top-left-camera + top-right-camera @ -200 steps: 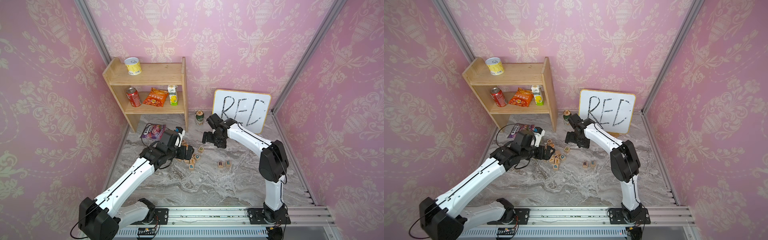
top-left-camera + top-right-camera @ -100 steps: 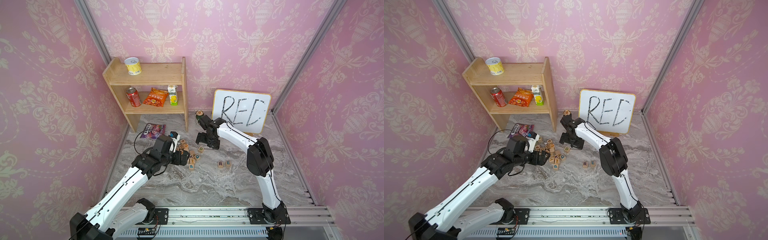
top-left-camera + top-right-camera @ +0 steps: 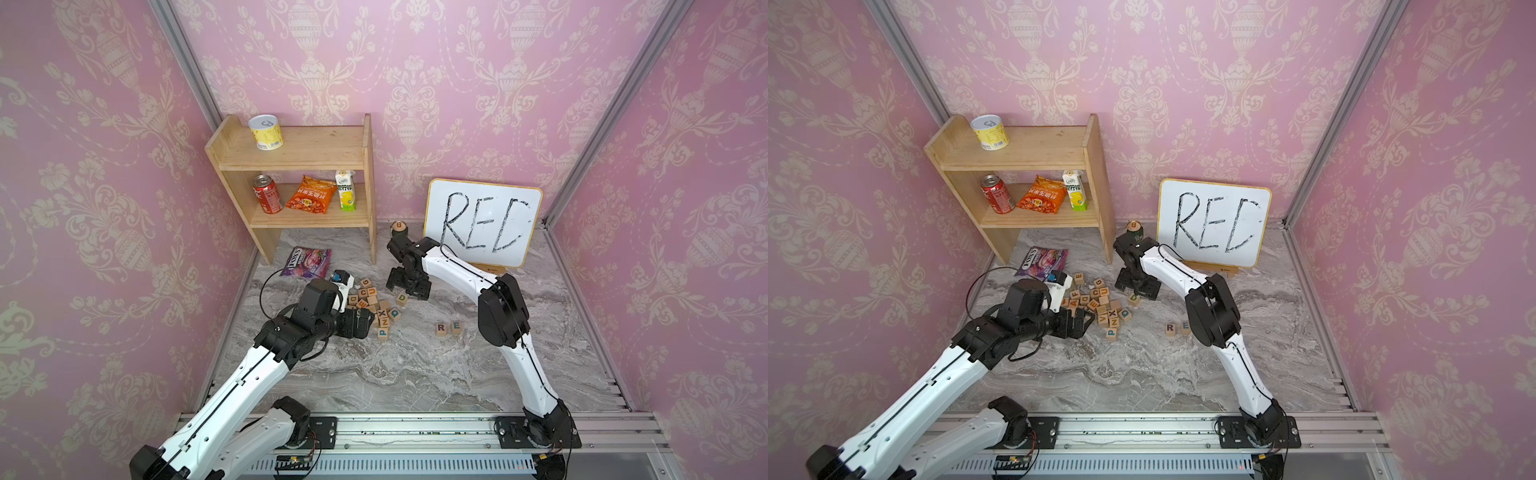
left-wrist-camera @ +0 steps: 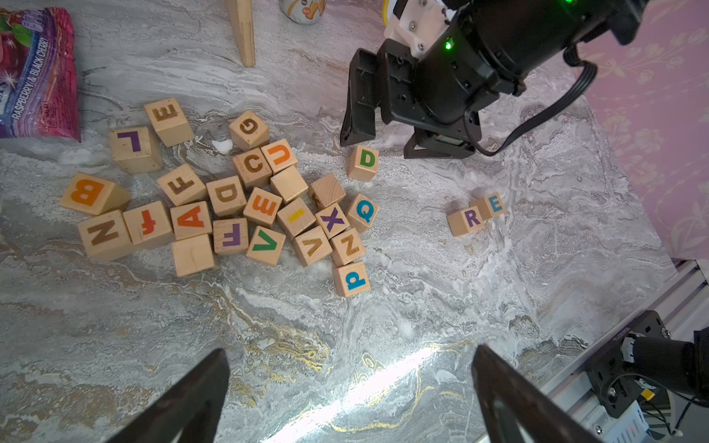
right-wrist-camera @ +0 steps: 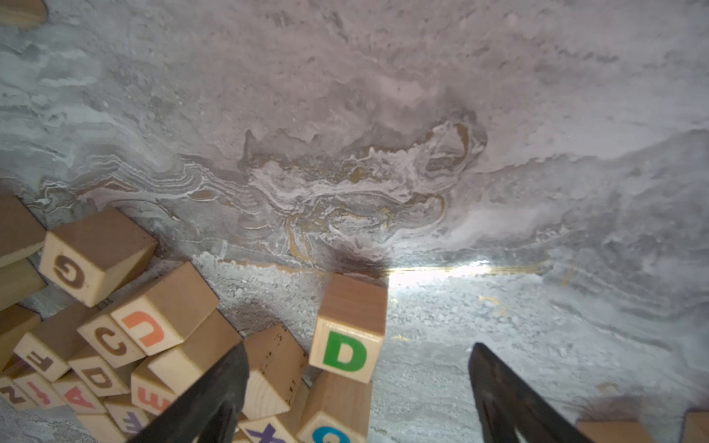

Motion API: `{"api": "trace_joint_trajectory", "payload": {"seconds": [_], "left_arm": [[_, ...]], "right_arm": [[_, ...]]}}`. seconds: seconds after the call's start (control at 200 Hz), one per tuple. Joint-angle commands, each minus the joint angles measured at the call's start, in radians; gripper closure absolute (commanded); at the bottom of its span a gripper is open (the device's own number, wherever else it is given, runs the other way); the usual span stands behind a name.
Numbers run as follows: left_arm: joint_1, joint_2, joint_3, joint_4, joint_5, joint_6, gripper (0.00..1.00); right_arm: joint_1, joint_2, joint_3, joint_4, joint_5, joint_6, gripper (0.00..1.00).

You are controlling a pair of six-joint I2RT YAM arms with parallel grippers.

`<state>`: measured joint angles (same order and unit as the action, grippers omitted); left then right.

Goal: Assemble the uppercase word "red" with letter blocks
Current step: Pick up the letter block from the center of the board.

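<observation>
Light-wood letter cubes (image 4: 226, 195): twenty-six in the left wrist view
Cans: two, a yellow can (image 3: 266, 133) and a red can (image 3: 266, 199)
Snack bags: two, an orange bag (image 3: 311, 200) and a purple bag (image 3: 306, 262)
White-and-green drink carton (image 3: 345, 190): one
Two-tier wooden shelf (image 3: 316, 145): one
White board with black handwriting (image 3: 484, 222): one
Small tan-topped container (image 3: 398, 226): one
White-and-black robot arms (image 3: 457, 270): two

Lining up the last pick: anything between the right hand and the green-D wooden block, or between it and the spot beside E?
Nothing visible. The open right hand stands at the light-wood green-D cube; only bare marble floor separates it from the wooden R and E cubes.
</observation>
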<state>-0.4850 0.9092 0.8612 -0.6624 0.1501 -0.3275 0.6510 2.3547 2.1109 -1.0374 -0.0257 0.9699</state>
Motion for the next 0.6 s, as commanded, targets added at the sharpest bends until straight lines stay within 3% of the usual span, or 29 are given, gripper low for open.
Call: {"api": "trace_joint_trajectory", "payload": {"seconds": [0.0, 0.215, 0.595], "left_arm": [[0.013, -0.020, -0.013, -0.035, -0.004, 0.000, 0.01], [0.015, -0.037, -0.017, -0.056, -0.004, -0.003, 0.01], [0.020, -0.047, -0.032, -0.053, 0.009, -0.007, 0.01]], "right_arm": [[0.009, 0.046, 0.053, -0.045, 0.025, 0.012, 0.11], [0.009, 0.082, 0.066, -0.042, 0.037, 0.010, 0.22], [0.017, 0.102, 0.055, -0.056, 0.073, -0.023, 0.54]]}}
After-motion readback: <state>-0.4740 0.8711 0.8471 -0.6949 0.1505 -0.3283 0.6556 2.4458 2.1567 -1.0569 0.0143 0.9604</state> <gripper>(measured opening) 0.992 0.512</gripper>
